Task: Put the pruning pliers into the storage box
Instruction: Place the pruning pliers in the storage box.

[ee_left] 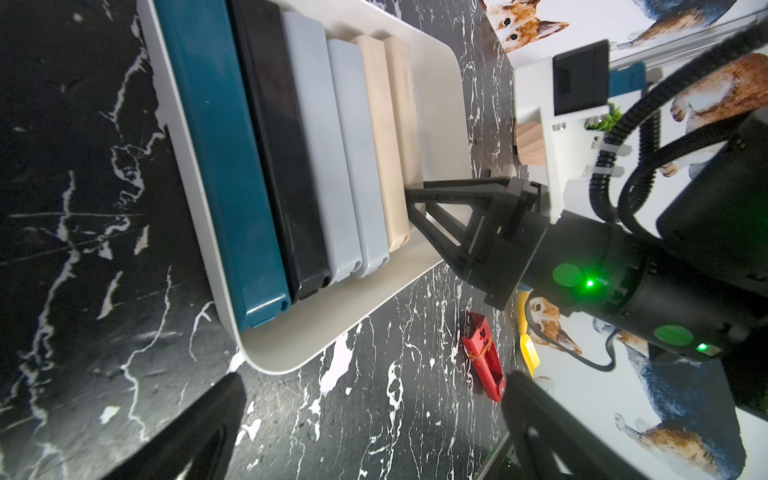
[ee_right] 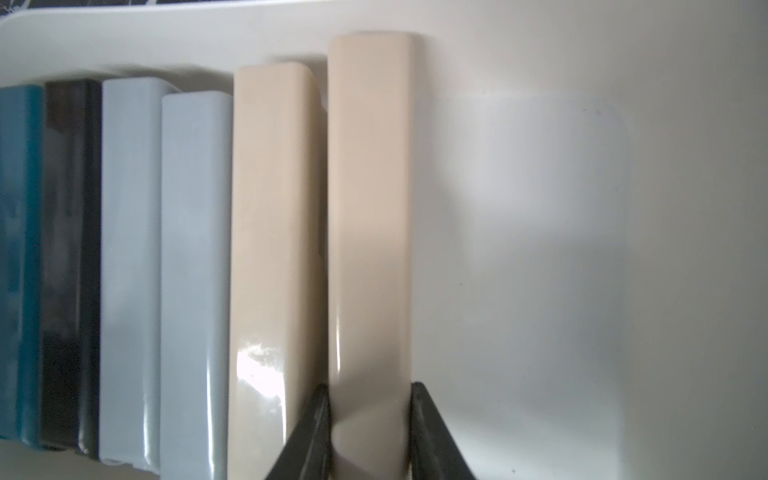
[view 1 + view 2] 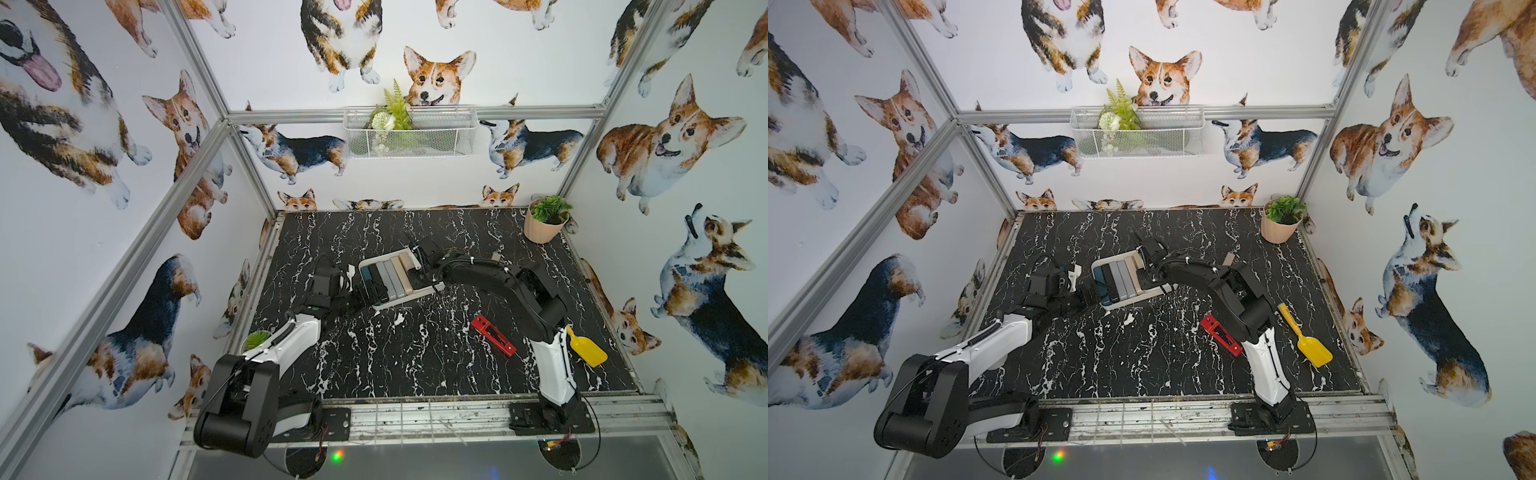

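Black marble table [image 3: 374,365] under everything, enclosed by corgi-print walls. High on the back wall, a white wire basket [image 3: 407,133] holding greenery. Reaching in from the near edge, two black-and-white arms, both bent toward the table's middle. There, the shallow white storage box [image 1: 291,345]. In the far right corner, a peach ribbed pot [image 3: 544,232] with a green plant; along the right edge, a yellow shovel [image 3: 588,351] beside the right arm. Inside the box, six pruning pliers laid lengthwise, side by side and touching: teal bar [image 1: 220,166] against one long wall, then black bar [image 1: 274,166], one grey bar [image 1: 320,166], another grey bar [image 1: 357,166], a beige bar [image 1: 378,145], and a second beige bar [image 2: 370,208] closing the row, with bare box floor beyond it. Outside the box and well apart from it, a red bar [image 3: 493,335] with black slots, flat on the table close to the right arm's lower link. Right claw [image 2: 371,415] narrowed onto the second beige bar, one dark finger pressed to each long side near the bar's end; resting on the box floor or held just above it, impossible to tell. Left claw [image 1: 374,380] spread fully wide and empty, low over the table just beside the box corner nearest the teal bar.
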{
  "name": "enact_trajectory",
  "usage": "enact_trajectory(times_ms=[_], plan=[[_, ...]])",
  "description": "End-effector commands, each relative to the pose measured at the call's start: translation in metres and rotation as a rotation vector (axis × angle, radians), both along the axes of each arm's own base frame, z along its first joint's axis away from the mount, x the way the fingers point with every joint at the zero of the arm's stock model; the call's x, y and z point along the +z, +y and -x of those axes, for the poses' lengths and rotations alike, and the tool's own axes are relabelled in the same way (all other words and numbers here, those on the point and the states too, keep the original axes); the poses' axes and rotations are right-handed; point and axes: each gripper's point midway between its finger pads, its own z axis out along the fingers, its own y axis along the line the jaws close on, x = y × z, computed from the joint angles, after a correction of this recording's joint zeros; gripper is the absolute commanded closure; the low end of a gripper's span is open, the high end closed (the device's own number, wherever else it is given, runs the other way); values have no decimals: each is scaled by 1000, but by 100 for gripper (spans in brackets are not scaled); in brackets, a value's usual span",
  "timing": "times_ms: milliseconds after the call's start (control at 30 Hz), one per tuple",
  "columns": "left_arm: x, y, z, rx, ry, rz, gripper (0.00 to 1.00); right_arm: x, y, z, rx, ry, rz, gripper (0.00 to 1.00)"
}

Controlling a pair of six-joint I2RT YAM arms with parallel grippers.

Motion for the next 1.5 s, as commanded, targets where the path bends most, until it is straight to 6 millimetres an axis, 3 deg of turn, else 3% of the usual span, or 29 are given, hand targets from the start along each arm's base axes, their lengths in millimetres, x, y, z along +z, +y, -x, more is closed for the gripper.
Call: enact_trajectory(times_ms=[0, 367, 767, 1133, 1233, 1400, 1467], plan=[[5, -1, -2, 2, -21, 9, 0, 0, -4, 2, -5, 9, 15, 89], [4, -1, -4, 4, -18, 14, 0, 8, -2, 3, 0, -5, -1, 64], [2, -2, -5, 2, -10, 17, 0, 17, 5, 4, 18, -14, -45, 57], [-2, -2, -4, 4, -1, 16, 0, 44, 3, -6, 22, -104, -59, 53], [-2, -2, -4, 3, -2, 17, 0, 42, 0, -10, 15, -106, -44, 59], [-3, -1, -2, 3, 0, 13, 0, 39, -6, -16, -8, -109, -32, 84], [-3, -1, -2, 3, 0, 13, 0, 38, -8, -19, -18, -110, -29, 87]])
